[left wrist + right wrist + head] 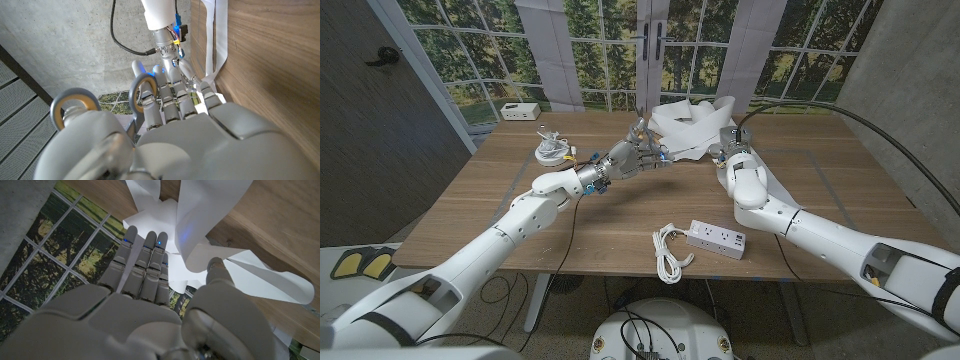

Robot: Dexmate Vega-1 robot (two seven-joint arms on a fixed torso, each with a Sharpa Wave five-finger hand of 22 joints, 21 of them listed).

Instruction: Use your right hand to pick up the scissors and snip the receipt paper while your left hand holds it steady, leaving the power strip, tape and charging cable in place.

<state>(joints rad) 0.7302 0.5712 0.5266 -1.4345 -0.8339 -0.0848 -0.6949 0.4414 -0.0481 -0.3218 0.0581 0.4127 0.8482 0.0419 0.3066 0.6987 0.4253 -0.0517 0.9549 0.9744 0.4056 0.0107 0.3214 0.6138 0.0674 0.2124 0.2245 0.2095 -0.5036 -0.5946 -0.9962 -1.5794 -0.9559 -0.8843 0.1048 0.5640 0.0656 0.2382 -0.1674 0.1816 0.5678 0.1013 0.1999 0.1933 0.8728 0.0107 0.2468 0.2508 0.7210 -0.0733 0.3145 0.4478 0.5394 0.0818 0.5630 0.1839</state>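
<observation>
Found near the middle of the table's far edge: scissors (75, 95) carried in left hand (625, 158), digits through both loops, receipt paper (685, 125) against right hand (732, 155), thumb on it, grip not determinable; keep strip taut, blades square across it.

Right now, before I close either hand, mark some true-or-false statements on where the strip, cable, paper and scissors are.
1. The power strip lies near the table's front edge, between the arms. True.
2. A white cable lies coiled beside it. True.
3. The receipt paper lies at the front edge. False: it is piled at the far side, by the right hand.
4. The scissors lie beside the power strip. False: their ring handles are at the left hand, out over mid-table.
</observation>
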